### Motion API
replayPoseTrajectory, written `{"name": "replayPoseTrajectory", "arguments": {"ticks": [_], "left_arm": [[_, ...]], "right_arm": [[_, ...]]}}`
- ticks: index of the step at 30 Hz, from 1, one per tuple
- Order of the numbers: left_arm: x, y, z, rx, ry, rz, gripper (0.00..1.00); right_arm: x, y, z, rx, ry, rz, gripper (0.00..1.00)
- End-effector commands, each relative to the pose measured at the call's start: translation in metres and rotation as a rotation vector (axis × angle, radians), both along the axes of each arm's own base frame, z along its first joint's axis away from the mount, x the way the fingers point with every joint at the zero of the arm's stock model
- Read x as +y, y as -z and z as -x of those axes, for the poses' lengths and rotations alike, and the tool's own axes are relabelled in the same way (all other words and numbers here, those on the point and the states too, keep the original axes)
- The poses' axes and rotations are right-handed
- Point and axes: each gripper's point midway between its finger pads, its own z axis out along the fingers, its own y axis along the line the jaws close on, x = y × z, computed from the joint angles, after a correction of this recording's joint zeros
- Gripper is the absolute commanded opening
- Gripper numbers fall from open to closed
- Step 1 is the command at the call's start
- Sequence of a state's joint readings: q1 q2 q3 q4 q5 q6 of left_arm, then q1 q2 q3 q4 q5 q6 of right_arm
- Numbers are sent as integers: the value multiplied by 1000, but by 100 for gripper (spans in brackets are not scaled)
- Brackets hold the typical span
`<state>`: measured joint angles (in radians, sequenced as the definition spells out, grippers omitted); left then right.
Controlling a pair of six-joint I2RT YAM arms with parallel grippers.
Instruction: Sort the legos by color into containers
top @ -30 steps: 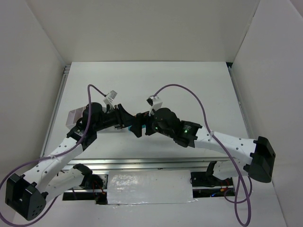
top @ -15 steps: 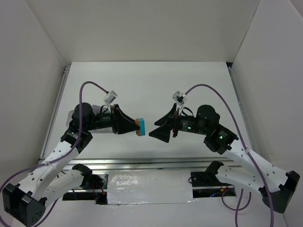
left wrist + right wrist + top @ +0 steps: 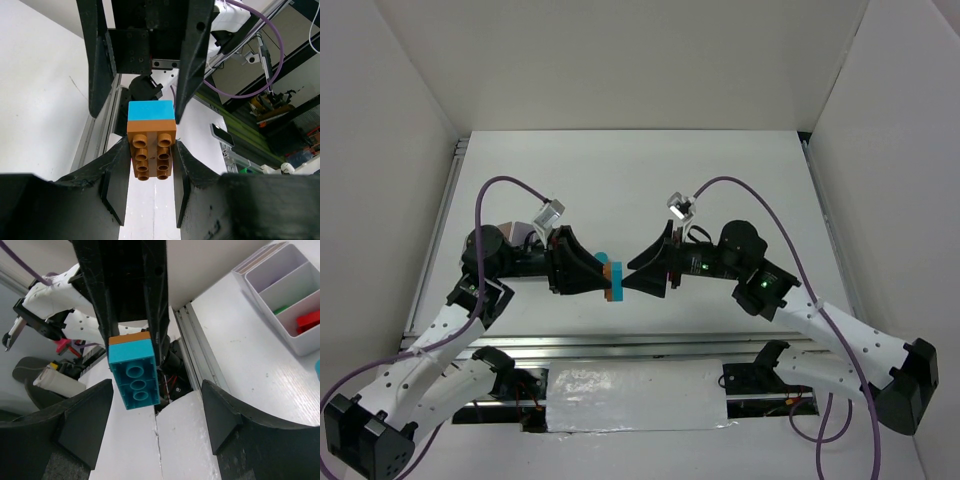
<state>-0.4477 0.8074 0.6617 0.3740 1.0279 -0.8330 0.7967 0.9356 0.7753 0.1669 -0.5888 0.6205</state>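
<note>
Between the fingertips of the left hand (image 3: 150,167), raised clear of the table (image 3: 720,180), sits an orange brick (image 3: 151,150). It is pinched on its two long sides, with its studs facing that hand's wrist camera. The left hand is narrowed onto it, both fingers pressed against the plastic. A teal brick (image 3: 134,371) is stuck to the orange brick's far end, just beyond the left fingertips. The two legos form one stack jutting straight out ahead of the hand.

Tip to tip with it is the right hand (image 3: 156,390), its fingers spread wide, one on each side of the teal brick. The right wrist view shows a clear gap between the teal brick and each finger, and the brick's hollow underside faces that camera. In the left wrist view one right finger comes close to the teal brick's corner; I cannot tell whether it touches. The right hand holds nothing.

Behind the left hand, beside its wrist, a white divided tray (image 3: 295,342) rests on the table. As seen past the right hand, one compartment holds a red brick (image 3: 309,320) and the next holds a green brick (image 3: 281,310).
</note>
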Motion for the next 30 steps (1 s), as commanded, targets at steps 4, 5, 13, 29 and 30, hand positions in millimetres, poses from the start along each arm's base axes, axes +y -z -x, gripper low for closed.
{"name": "replayPoseTrajectory", "arguments": {"ticks": [4,5,13,29,30], "left_arm": [[2,-7,5,-68,21,15,0],[2,-7,5,-68,24,15,0],[2,-10,10,-74,46,45,0],[11,-19,-1,-125,-31,-27,0],[13,-19,-4,-126,-43,-28,0]], "right_arm": [[9,-33,12,-81,-61,-111,78],[10,-35,16,-90,-79,-123,78],[23,-31,15,-71,-117,-133,64],[7,-12,12,-160,-74,-84,0],[4,-11,15,-169,-81,-86,0]]}}
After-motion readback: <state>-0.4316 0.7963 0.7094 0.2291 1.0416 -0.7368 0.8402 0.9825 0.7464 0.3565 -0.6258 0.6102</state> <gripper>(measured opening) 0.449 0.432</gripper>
